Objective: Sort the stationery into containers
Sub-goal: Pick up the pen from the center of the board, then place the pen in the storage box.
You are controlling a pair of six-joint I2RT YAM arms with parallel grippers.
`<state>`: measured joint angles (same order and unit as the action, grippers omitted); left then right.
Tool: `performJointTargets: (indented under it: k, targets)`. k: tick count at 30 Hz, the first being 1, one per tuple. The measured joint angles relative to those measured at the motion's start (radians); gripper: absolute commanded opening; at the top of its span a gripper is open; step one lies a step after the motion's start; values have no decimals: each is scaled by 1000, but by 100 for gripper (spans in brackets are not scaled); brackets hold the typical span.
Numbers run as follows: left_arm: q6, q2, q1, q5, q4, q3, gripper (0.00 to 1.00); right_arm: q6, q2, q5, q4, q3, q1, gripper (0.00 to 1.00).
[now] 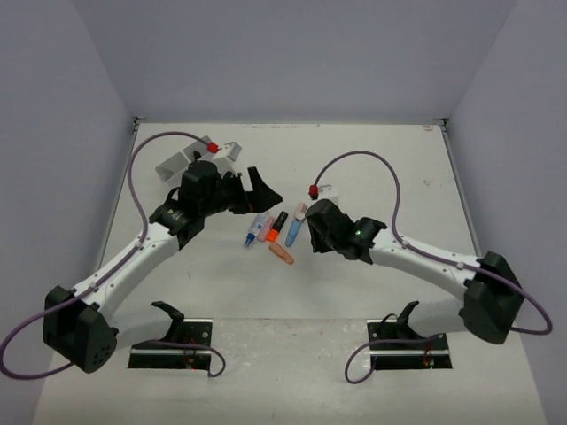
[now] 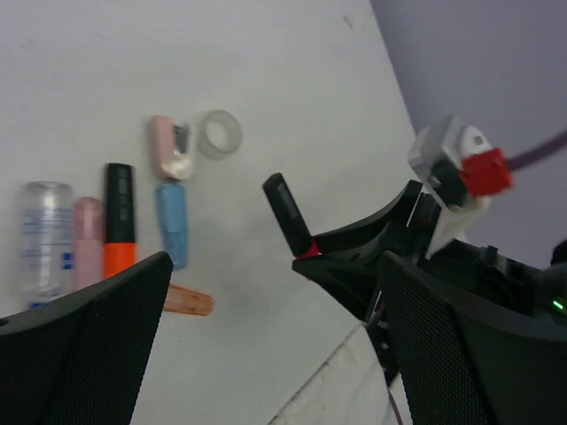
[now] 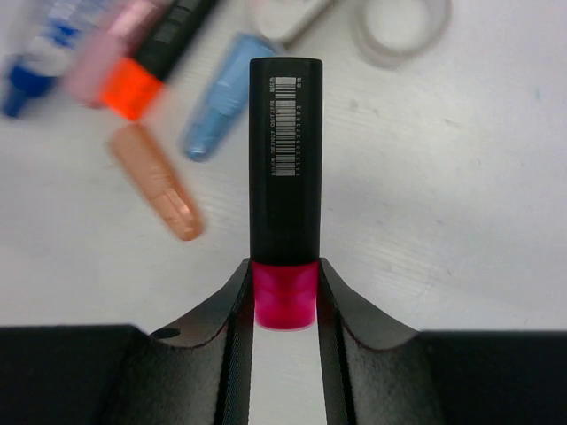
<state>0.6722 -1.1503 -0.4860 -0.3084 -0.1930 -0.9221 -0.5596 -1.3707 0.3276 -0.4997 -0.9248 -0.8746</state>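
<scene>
Right gripper (image 3: 283, 273): jaws are clamping the black highlighter (image 3: 285, 133) by its pink end, black body sticking out ahead.
Left gripper (image 1: 262, 195): jaws are standing wide apart, holding nothing.
Tray (image 1: 173, 164): sitting far-left, behind the left arm.
Doing it well: end grip is probably prone to pivoting, so it wants lifting straight and carrying slowly around the left arm.

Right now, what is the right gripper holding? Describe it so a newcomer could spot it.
Find the right gripper near the middle of the table. It clamps a black highlighter with a barcode. Its end is magenta, while the similar loose highlighter beside it has an orange end.
</scene>
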Motion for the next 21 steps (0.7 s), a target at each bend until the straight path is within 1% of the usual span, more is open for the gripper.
performJointTargets:
  k: [4,7,8,10,11,13,15,17,19,20,21]
  targets:
    - [83,-110,-92,-142,164,13,98,91,200,58,114,33,-142,0]
    - [133,-130,-100,-203,241,25,91,139,293,102,190,68,-188,0]
    - [146,-131,-100,-218,266,26,86,152,313,118,203,76,-198,0]
    - [167,-131,-100,-242,316,26,66,178,342,143,225,87,-213,0]
    - [178,-131,-101,-253,338,26,60,191,353,153,234,89,-219,0]
    - [195,-134,-104,-269,372,27,57,212,369,168,249,90,-229,0]
    - [207,-142,-106,-282,400,27,57,231,382,177,262,90,-235,0]
    - [214,-157,-106,-290,419,27,48,249,384,180,277,90,-240,0]
    - [225,-174,-108,-295,425,27,33,265,383,181,287,90,-244,0]
    - [227,-183,-110,-297,430,27,20,271,381,183,288,90,-247,0]
    - [229,-192,-112,-300,433,26,12,277,378,184,287,90,-247,0]
